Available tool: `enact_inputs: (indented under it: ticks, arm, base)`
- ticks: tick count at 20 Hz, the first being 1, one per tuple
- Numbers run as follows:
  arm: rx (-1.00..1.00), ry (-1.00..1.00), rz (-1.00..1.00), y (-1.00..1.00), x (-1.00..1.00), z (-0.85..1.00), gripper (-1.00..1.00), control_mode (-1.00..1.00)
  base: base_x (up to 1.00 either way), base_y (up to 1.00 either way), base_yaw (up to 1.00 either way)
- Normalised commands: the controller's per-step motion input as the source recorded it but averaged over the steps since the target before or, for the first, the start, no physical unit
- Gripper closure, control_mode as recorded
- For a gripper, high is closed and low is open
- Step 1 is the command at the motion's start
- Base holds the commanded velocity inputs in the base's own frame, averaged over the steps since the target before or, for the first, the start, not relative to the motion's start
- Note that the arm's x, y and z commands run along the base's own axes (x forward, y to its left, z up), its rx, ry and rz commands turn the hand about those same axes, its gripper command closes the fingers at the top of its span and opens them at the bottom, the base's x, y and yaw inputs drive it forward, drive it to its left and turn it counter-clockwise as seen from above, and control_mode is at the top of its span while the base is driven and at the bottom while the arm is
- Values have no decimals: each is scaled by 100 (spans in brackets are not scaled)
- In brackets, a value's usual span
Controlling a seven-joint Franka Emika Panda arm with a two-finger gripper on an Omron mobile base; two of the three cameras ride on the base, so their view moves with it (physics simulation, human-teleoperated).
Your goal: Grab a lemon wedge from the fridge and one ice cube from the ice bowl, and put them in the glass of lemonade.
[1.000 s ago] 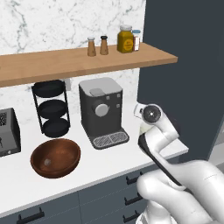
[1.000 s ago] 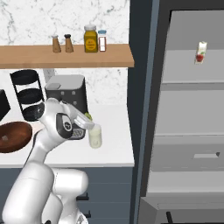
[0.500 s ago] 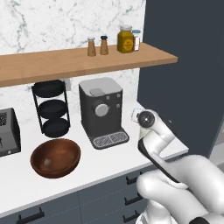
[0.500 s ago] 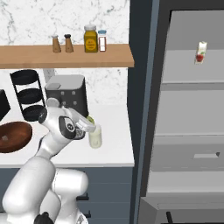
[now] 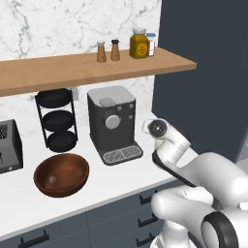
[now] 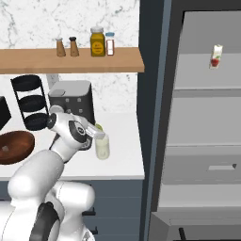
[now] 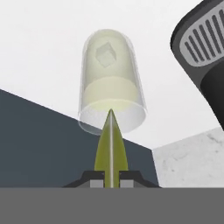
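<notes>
Lemon wedge (image 7: 110, 146): gripped in closed fingers (image 7: 127, 178), lowered nearer glass of lemonade (image 7: 112, 83); ice cube (image 7: 104, 55) already inside; release pending.

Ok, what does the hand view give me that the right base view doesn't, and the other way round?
Hand view: the lemon wedge pinched edge-on in the gripper, pointing at the glass of lemonade, and an ice cube already inside it. Right base view: the open fridge, a small bottle on its upper shelf, the ice bowl. Both: the glass and the coffee machine beside it.
</notes>
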Motion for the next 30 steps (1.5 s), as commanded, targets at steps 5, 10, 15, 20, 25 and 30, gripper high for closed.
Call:
enact_inputs:
  ticks: [5, 10, 15, 20, 25, 30]
  arm:
    - [-2, 1, 0, 5, 28, -16, 100, -100]
    - [-7, -1, 0, 0, 2, -24, 100, -100]
    - [-7, -4, 1, 0, 7, -24, 100, -100]
    - [-4, -3, 2, 0, 14, -14, 100, -100]
    - [-4, -2, 2, 0, 1, -12, 100, -100]
    - [-2, -3, 0, 0, -51, 17, -100, -100]
  base:
    - [0, 0, 0]
    - [0, 0, 0]
    - [0, 0, 0]
    - [0, 0, 0]
    - [0, 0, 0]
    - [0, 0, 0]
